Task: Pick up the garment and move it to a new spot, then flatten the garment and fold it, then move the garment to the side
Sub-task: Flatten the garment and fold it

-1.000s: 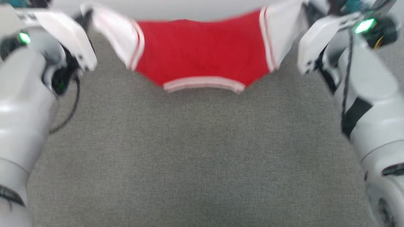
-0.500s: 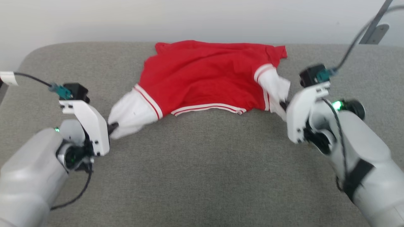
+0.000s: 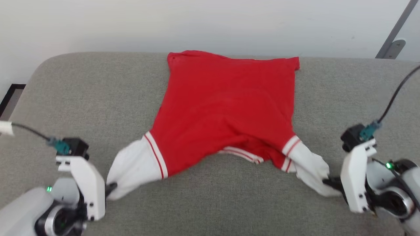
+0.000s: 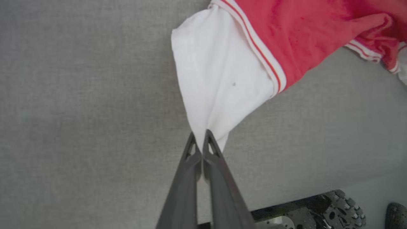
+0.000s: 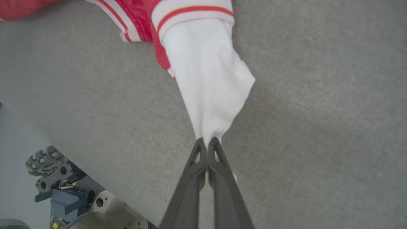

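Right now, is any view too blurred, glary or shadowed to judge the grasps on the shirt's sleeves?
No. Head view: even soft light, no glare; the garment is fairly sharp, sleeve tips slightly smeared. Left wrist view: crisp, cushion weave visible, left gripper shut on a white sleeve. Right wrist view: right gripper equally clear, cushion softer toward the right edge.

One garment (image 3: pixel 226 108); two hands: left hand (image 3: pixel 113 187), right hand (image 3: pixel 326 181); one cushion (image 3: pixel 210 203).

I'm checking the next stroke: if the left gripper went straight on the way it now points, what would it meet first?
The left gripper is shut on the garment by its white sleeve, so that sleeve cloth comes first, then probably the grey cushion under it.
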Controlling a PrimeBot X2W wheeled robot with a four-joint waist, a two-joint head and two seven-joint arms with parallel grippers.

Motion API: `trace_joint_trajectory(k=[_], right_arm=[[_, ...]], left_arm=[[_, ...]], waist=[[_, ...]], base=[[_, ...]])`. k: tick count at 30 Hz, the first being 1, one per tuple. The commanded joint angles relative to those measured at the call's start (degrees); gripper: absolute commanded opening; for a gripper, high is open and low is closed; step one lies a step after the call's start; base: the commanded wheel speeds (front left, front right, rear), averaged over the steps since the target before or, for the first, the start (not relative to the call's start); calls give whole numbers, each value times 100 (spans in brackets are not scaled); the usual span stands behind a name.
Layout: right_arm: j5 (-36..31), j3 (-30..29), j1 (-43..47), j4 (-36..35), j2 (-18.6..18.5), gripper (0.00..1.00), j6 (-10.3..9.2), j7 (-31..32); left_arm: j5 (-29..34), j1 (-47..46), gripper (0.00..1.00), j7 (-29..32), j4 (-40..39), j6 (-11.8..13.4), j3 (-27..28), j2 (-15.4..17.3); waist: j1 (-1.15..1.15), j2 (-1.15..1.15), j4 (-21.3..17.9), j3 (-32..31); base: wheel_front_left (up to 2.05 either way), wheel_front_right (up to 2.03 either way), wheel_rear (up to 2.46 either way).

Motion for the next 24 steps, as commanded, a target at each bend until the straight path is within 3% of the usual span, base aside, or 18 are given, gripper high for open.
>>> trace_joint_trajectory(k=[1,6,10,13,18,23,24], right_arm=[[31,-37,137,-117,-43,0,-2,110],[141,-542,893,-1001,-325,0,-2,991],[92,-1018,1512,-1544,-281,0,-2,1593],[-90,-1372,1938,-1890,-151,0,-1,1936],[-550,-1688,2393,-2227,252,0,-2,2036],[-1208,-1549,2456,-2148,488,0,-1,1673],[-1261,-1491,2458,-2068,531,5,-1,1612]], left_arm=[[-100,119,0,19,-154,98,25,84],[-314,701,0,112,-1375,784,38,713],[-475,1084,0,163,-2065,1263,0,1104],[-586,1324,0,125,-2404,1485,-41,1237],[-669,1557,0,-64,-2417,1554,-48,1152],[-584,1503,0,-249,-2126,1313,-43,868],[-572,1469,0,-289,-2055,1253,-33,801]], waist=[[0,0,0,4],[0,0,1,54],[0,0,27,118],[0,0,57,186],[0,0,101,321],[0,0,115,444],[0,0,116,459]], base=[[0,0,0],[0,0,0],[0,0,0],[0,0,0],[0,0,0],[0,0,0],[0,0,0]])
